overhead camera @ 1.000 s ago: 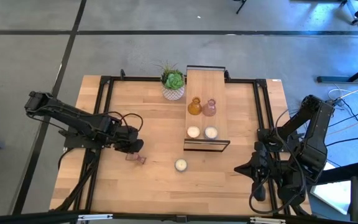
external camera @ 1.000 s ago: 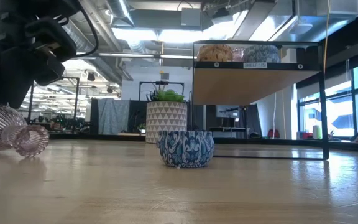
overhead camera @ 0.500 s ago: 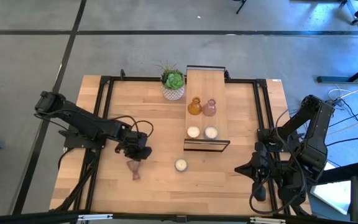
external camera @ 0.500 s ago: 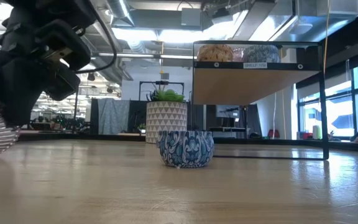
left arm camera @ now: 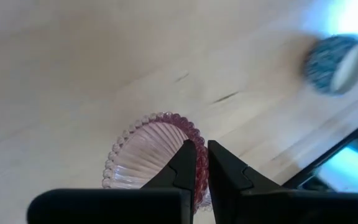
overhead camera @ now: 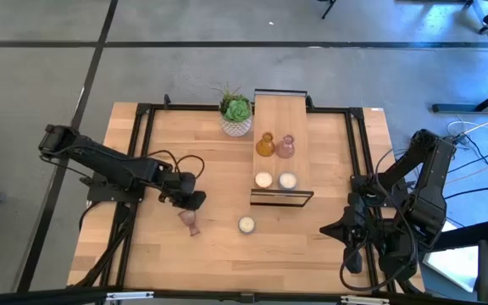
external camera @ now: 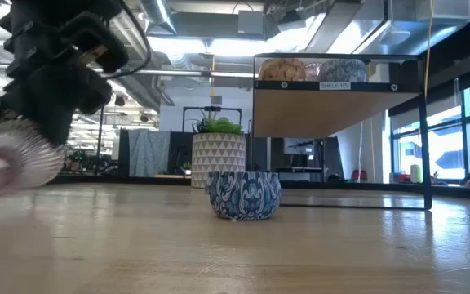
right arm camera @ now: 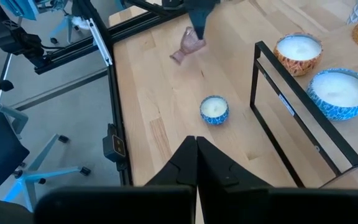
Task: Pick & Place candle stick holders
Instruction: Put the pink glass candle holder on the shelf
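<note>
There were three holders: two pink (overhead camera: 190, 220) (overhead camera: 285, 146), one amber (overhead camera: 265, 145); three candles (overhead camera: 246, 224) (overhead camera: 263, 180) (overhead camera: 287, 180); one plant (overhead camera: 236, 113).

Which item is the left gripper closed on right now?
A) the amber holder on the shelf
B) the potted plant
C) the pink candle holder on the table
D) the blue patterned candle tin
C: in the left wrist view the left gripper pinches the beaded rim of the pink candle holder, while the amber holder, blue candle tin and potted plant stand untouched.
</note>
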